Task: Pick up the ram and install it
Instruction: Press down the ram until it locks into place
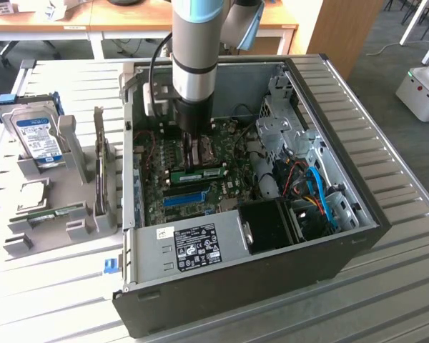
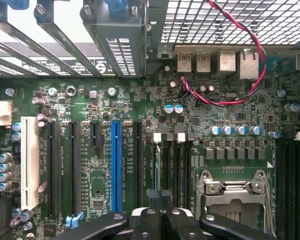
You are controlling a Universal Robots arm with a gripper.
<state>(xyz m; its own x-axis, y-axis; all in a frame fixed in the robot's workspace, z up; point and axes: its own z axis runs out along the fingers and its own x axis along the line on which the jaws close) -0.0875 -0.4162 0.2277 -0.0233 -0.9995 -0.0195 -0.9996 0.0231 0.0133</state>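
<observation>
Showing open computer case [image 1: 357,236] on surface [image 1: 415,286]: motherboard [image 1: 222,161] inside, ram [image 1: 199,174] seated at centre; gripper [image 1: 194,146] directly above, jaws closed, gripping nothing; hard drive [image 1: 37,136] at 9 o'clock.

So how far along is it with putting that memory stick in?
Looks nearly done: the ram already stands on the motherboard inside the case. In hand: the shut claw is right above it. Left: I cannot tell whether the stick is pressed fully home.
</observation>
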